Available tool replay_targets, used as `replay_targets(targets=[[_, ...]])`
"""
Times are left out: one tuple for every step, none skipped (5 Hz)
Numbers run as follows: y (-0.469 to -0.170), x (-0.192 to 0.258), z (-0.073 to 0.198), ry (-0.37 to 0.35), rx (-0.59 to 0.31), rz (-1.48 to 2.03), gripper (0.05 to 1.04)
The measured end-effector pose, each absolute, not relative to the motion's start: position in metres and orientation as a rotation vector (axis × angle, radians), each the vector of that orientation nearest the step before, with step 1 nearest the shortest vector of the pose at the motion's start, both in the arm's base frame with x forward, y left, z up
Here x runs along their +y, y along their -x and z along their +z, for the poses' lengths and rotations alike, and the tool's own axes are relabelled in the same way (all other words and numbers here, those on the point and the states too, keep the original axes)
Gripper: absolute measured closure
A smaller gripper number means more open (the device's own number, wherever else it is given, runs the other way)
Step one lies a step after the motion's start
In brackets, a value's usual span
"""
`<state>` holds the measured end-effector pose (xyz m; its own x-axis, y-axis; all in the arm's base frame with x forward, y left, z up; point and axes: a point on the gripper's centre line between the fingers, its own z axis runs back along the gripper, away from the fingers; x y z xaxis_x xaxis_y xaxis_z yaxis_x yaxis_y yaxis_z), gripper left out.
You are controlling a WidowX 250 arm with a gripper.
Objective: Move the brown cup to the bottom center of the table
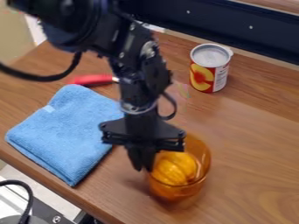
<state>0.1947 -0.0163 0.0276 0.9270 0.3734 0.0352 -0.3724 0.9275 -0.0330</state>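
Note:
The gripper (143, 164) hangs down at the left side of the brown cup (198, 170), overlapping the cup's left rim in the camera view. The cup is see-through amber and stands near the table's front edge, right of the blue cloth. Inside it lies a ribbed orange-yellow object (174, 169). The gripper hides part of the cup's left wall, and whether it holds the rim cannot be made out.
A folded blue cloth (67, 131) lies on the wooden table (251, 153) to the left. Behind it is a red-handled item (92, 79), partly covered by the arm. A can with a red and yellow label (209, 72) stands at the back right.

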Motion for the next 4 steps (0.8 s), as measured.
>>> replay_targets(targets=[[-0.1817,-0.0088,0.0199,0.0,-0.06,0.335,1.022],[-0.1861,-0.003,0.0189,-0.007,-0.09,0.35,1.022],[-0.187,-0.0006,0.0141,-0.024,-0.085,0.358,0.998],[-0.1883,-0.0003,0.0154,-0.039,-0.073,0.375,0.86]])
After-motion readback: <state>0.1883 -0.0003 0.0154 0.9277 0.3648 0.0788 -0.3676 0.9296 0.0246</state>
